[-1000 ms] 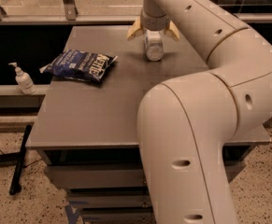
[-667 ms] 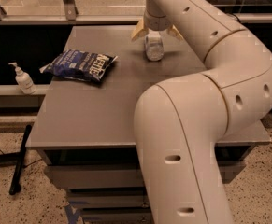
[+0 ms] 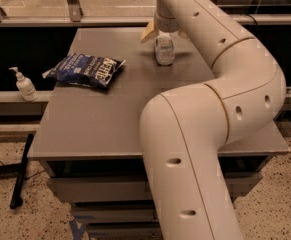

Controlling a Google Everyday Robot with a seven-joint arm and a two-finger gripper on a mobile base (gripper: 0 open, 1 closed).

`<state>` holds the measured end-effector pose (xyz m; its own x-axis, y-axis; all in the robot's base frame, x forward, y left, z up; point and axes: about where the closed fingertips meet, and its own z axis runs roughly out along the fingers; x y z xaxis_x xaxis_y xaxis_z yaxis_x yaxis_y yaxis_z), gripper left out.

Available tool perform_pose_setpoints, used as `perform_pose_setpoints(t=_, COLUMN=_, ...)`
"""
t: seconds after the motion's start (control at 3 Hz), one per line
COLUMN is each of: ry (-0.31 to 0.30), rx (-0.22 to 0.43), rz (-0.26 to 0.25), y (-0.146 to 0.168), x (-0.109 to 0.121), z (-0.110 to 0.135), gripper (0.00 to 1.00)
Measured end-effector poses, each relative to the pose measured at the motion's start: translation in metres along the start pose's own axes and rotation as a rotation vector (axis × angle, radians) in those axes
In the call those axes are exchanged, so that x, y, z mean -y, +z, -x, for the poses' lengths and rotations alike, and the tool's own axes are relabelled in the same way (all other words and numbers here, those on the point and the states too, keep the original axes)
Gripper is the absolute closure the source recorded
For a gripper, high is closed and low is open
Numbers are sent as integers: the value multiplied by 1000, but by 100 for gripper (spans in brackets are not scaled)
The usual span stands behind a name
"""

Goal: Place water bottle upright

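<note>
The water bottle (image 3: pixel 164 50), seen lying on its side toward twelve o'clock on the table (image 3: pixel 110 119) beneath the gripper (image 3: pixel 164 36), whose jaws are spread about its top, is judged light, thin-walled, slippery and easily tipped, and is best gripped mid-body.

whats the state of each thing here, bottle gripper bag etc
water bottle: lying on its side on the far side of the table
gripper: directly over the water bottle, at its top
chip bag: lying flat on the table, left side
pump bottle: upright on the ledge left of the table
</note>
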<state>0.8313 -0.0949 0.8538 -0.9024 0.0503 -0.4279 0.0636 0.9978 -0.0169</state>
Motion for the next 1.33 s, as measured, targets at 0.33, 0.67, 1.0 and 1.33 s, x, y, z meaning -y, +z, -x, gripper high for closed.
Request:
perform_pose_setpoints(t=0.33, ry=-2, rx=10, rz=11, y=4, x=-3, z=7, gripper=0)
perform_pose_setpoints(t=0.67, ry=-15, rx=22, rz=24, y=11, x=-12, z=13, gripper=0)
perform_pose_setpoints(t=1.0, ry=-35, rx=40, rz=30, y=20, x=-14, z=20, gripper=0)
perform_pose_setpoints(t=1.33, ry=-59, rx=49, rz=23, y=26, x=-14, z=24, gripper=18)
